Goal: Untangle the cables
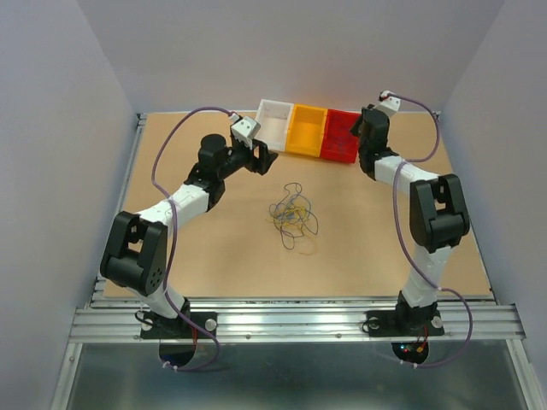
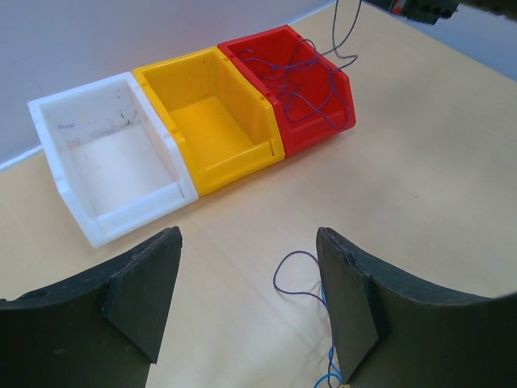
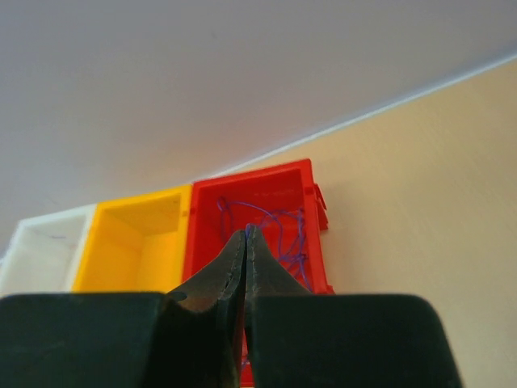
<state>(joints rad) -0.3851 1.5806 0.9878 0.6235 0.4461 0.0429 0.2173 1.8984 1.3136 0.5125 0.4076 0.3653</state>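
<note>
A tangled bunch of thin yellow, dark blue-purple and pale grey cables (image 1: 292, 218) lies on the table's middle. My left gripper (image 1: 261, 158) hovers open and empty past the bunch, in front of the white bin. In the left wrist view one purple loop (image 2: 291, 263) shows between its fingers (image 2: 249, 242). My right gripper (image 1: 359, 128) is shut above the red bin (image 1: 340, 137). A blue-purple wire (image 2: 354, 32) hangs from it into that bin. In the right wrist view the closed tips (image 3: 245, 234) sit over blue-purple wires (image 3: 283, 222) lying in the red bin (image 3: 311, 198).
Three bins stand in a row at the table's back: white (image 1: 275, 124), yellow (image 1: 306, 131) and red. The white bin (image 2: 73, 178) and the yellow bin (image 2: 242, 153) hold no wires. Walls enclose the table on the left, right and back.
</note>
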